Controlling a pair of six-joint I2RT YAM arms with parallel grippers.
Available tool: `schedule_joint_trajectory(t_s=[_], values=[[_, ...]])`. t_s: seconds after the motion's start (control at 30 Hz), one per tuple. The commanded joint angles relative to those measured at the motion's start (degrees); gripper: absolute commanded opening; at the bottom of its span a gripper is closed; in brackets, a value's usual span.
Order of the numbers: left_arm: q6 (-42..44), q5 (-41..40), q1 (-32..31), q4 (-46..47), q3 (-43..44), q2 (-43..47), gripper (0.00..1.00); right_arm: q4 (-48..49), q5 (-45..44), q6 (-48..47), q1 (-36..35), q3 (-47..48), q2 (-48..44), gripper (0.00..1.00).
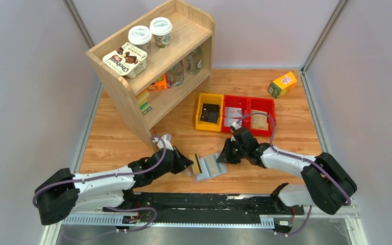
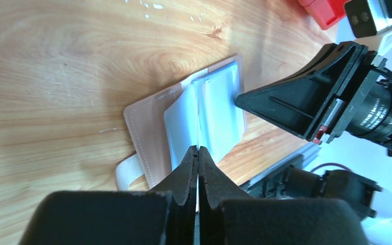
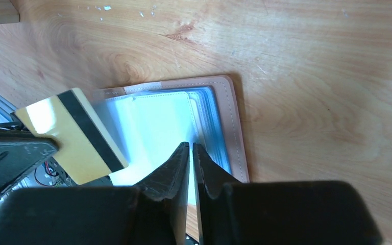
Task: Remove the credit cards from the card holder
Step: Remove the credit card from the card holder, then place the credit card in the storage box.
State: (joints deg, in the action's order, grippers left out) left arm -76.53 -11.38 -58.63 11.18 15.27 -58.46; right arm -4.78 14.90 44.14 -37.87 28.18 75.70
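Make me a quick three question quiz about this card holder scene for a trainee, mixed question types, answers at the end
1. Which gripper holds the tan-yellow card? A: left. B: right. C: neither.
2. True or false: the card holder lies closed on the table.
3. Fill in: in the right wrist view, the card shows a ___ stripe.

Key
1. A. The left gripper pinches the card.
2. False. It lies open, its clear pockets showing.
3. Black.
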Motion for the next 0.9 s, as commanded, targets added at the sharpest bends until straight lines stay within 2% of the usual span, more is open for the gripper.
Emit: schedule_joint_trajectory(t_s=[0.0, 0.13, 0.23, 0.3, 0.5, 0.63, 0.73, 0.87], values=[[13.6, -4.2, -0.2, -16.5, 7.6, 2.4, 0.0, -2.6, -1.9, -0.2, -0.3, 2.0, -1.9, 0.16], [25.3, -8.7, -4.4, -20.2, 16.0, 0.2, 0.0, -4.0, -1.1, 0.5, -0.3, 3.9, -5.3, 0.24], [34.6, -14.6, -10.0, -23.3, 22.2, -4.0, 0.0, -5.2, -1.4, 2.1, -0.3, 5.1, -9.7, 0.35], [43.1, -17.5, -12.6, -24.5, 26.2, -6.7, 0.0, -6.4, -2.2, 3.7, -0.3, 6.1, -14.2, 0.42], [56.9, -25.5, -18.5, -25.1, 33.5, -13.7, 0.0, -12.9, -8.2, 9.5, -0.2, 9.1, -26.8, 0.6], [63.6, -33.0, -21.6, -24.9, 37.5, -18.6, 0.0, -15.7, -10.1, 12.9, -0.3, 9.3, -32.3, 0.63], [69.7, -38.4, -24.2, -22.3, 39.7, -22.4, 0.0, -16.4, -8.7, 15.2, -0.3, 8.6, -32.8, 0.63], [75.1, -40.7, -25.7, -19.2, 42.6, -26.2, 0.0, -15.4, -6.3, 16.6, -0.4, 6.9, -31.1, 0.62]])
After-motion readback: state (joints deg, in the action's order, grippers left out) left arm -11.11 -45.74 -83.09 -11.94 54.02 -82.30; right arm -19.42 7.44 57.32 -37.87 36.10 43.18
